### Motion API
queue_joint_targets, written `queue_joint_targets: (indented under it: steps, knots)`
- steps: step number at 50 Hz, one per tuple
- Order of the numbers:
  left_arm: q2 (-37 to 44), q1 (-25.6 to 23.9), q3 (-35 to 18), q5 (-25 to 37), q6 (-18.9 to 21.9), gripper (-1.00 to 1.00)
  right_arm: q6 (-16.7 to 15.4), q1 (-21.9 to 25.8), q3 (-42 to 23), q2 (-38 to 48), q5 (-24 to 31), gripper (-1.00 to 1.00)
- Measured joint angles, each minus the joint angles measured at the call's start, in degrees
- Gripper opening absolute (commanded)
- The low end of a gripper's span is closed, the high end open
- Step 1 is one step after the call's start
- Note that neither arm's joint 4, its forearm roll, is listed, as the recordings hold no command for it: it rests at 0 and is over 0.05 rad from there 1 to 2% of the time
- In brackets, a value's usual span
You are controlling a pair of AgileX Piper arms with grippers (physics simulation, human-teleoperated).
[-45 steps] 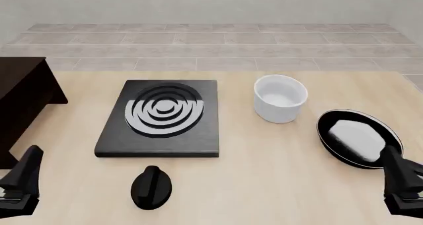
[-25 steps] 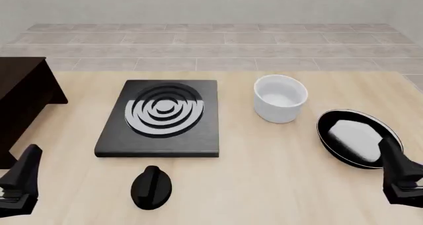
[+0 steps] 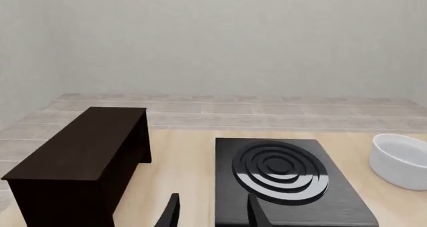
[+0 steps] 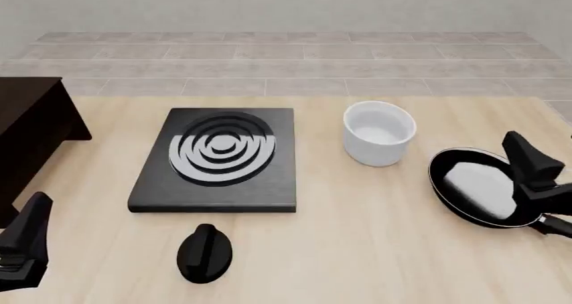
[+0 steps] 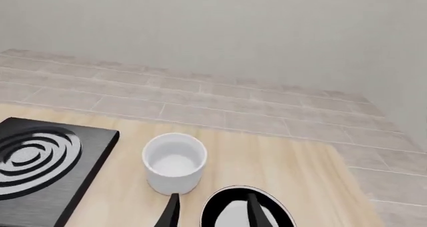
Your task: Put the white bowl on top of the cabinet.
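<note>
1. I see the white bowl [image 4: 380, 142] standing upright on the table [image 4: 376, 250], right of the stove plate [image 4: 218, 160] and apart from it, with the frying pan [image 4: 483, 187] just beside it on the near right.
2. My right gripper [image 4: 536, 173] hangs over the pan's right edge — near the bowl on its right, not touching it. In the right wrist view the fingertips [image 5: 172, 212] stand apart with nothing between them, and the bowl [image 5: 175, 162] sits just ahead of them, the pan [image 5: 247, 212] below.
3. My left gripper [image 4: 27, 247] is at the near left corner of the table, well apart from the bowl, with the stove plate between. Its fingers [image 3: 252, 212] are spread too, holding nothing.
4. The cabinet [image 4: 31, 136] stands at the table's left edge — the far side of the stove plate from the bowl. Its flat top [image 3: 87, 142] shows in the left wrist view.
5. A black knob [image 4: 205, 252] lies on the table in front of the stove plate.
</note>
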Motion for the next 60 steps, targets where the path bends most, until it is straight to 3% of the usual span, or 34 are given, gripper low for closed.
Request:
queue_joint_targets:
  steps: [20, 41, 60]
  knots:
    - [0.0, 0.0, 0.1, 0.1, -0.7, 1.0, -3.2, 1.7, -12.9, 16.9, 1.1, 1.0]
    - [0.0, -0.2, 0.2, 0.4, -2.0, 1.0, -4.2, 4.2, -31.0, 32.5, 10.2, 1.0]
    - [0.1, -0.4, 0.3, 0.8, -2.6, 1.0, -7.7, 5.9, -43.9, 44.9, 16.4, 1.0]
